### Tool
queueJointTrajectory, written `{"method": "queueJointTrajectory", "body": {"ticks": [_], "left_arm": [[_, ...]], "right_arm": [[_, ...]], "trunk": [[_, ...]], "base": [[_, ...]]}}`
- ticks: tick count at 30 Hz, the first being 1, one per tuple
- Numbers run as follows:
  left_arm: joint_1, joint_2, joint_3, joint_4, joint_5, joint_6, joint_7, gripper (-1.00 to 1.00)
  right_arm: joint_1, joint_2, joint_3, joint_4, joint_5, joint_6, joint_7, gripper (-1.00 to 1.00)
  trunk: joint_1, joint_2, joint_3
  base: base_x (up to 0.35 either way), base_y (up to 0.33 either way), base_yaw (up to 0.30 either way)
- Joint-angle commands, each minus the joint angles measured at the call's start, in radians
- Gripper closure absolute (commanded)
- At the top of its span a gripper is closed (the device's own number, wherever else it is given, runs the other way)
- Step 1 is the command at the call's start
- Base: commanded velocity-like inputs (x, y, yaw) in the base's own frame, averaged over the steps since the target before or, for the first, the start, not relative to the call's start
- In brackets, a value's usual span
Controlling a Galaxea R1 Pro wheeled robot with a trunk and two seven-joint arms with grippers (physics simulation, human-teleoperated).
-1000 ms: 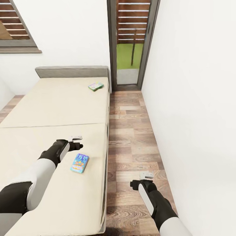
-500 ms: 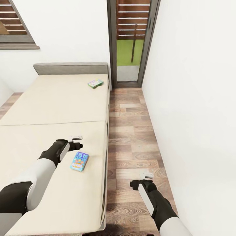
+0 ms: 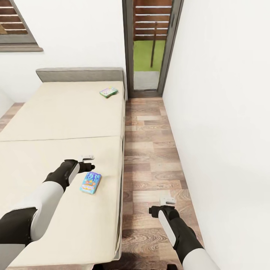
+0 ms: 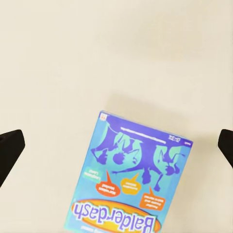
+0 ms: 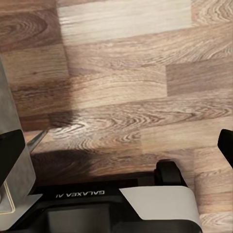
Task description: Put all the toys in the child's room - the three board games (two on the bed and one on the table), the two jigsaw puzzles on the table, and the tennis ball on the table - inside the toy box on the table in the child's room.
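Left gripper [image 3: 88, 162]: left of centre in the head view, above the mattress, carrying nothing. In the left wrist view its two dark fingertips [image 4: 10, 150] sit at opposite edges of the frame, so the jaws stand wide apart.

Blue board game [image 3: 90, 182]: flat on the bed [image 3: 60, 120], just below and slightly right of the left gripper in the head view, close to the bed's right edge. In the left wrist view the box [image 4: 133, 177] fills the lower centre, between the two fingertips and not touched by either. Its long axis runs up and down the frame with a slight tilt, crosswise to the line joining the fingertips, so the jaws appear set to close across the short side. Judgement: a descent with a small shift toward the box is what the pick needs.

Second board game [image 3: 108, 92]: green-edged box, upper centre of the head view, near the grey headboard [image 3: 78, 74]; well apart from both arms.

Right gripper [image 3: 167, 204]: lower right of the head view, over the wood floor [image 3: 150, 150], empty, jaws apart. It is much farther from the blue box than the left gripper.
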Motion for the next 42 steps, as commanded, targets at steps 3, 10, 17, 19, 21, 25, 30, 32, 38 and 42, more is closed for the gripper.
{"method": "queueJointTrajectory", "body": {"ticks": [3,10,17,19,21,25,30,32,38,42], "left_arm": [[0.000,-0.001,0.006,-0.002,-0.005,0.006,-0.005,-1.00],[0.000,-0.001,0.006,-0.003,-0.005,0.007,-0.004,-1.00],[0.000,-0.001,0.008,-0.003,-0.005,0.007,-0.003,-1.00],[0.000,-0.001,0.008,-0.003,-0.005,0.007,-0.003,-1.00],[0.000,-0.001,0.008,-0.003,-0.005,0.007,-0.002,-1.00],[0.000,-0.001,0.008,-0.003,-0.005,0.007,-0.002,-1.00],[0.000,-0.001,0.009,-0.004,-0.005,0.006,-0.001,-1.00],[0.000,-0.001,0.009,-0.004,-0.005,0.006,-0.002,-1.00],[0.000,0.004,0.015,-0.005,-0.002,0.008,-0.001,-1.00],[-0.001,0.009,0.019,-0.019,0.002,0.019,-0.004,-1.00]], "right_arm": [[0.000,0.000,0.002,-0.001,-0.010,0.002,-0.009,-1.00],[0.000,0.000,0.002,-0.001,-0.010,0.002,-0.009,-1.00],[0.000,0.000,0.002,-0.001,-0.010,0.002,-0.009,-1.00],[0.000,0.000,0.002,-0.001,-0.010,0.002,-0.009,-1.00],[0.000,0.000,0.002,-0.001,-0.010,0.002,-0.009,-1.00],[0.000,0.000,0.002,-0.001,-0.010,0.002,-0.009,-1.00],[0.000,0.000,0.002,0.000,-0.010,0.002,-0.008,-1.00],[0.000,0.000,0.002,0.000,-0.010,0.002,-0.008,-1.00],[0.000,0.000,0.002,0.001,-0.009,-0.001,-0.008,-1.00],[0.000,0.000,0.002,0.002,-0.009,-0.003,-0.008,-1.00]], "trunk": [[0.000,-0.001,-0.006],[0.000,-0.001,-0.017],[0.000,-0.001,-0.029],[0.000,-0.001,-0.032],[0.000,-0.001,-0.035],[0.000,-0.001,-0.042],[0.000,-0.001,-0.050],[0.000,-0.001,-0.054],[0.000,-0.001,-0.063],[0.000,-0.001,-0.070]], "base": [[0.000,0.000,0.000],[0.000,0.000,0.000],[0.000,0.000,0.000],[0.000,0.000,0.000],[0.000,0.000,0.000],[0.000,0.000,0.000],[0.000,0.000,0.000],[0.000,0.000,0.000],[0.000,0.000,0.000],[0.000,0.000,0.000]]}}
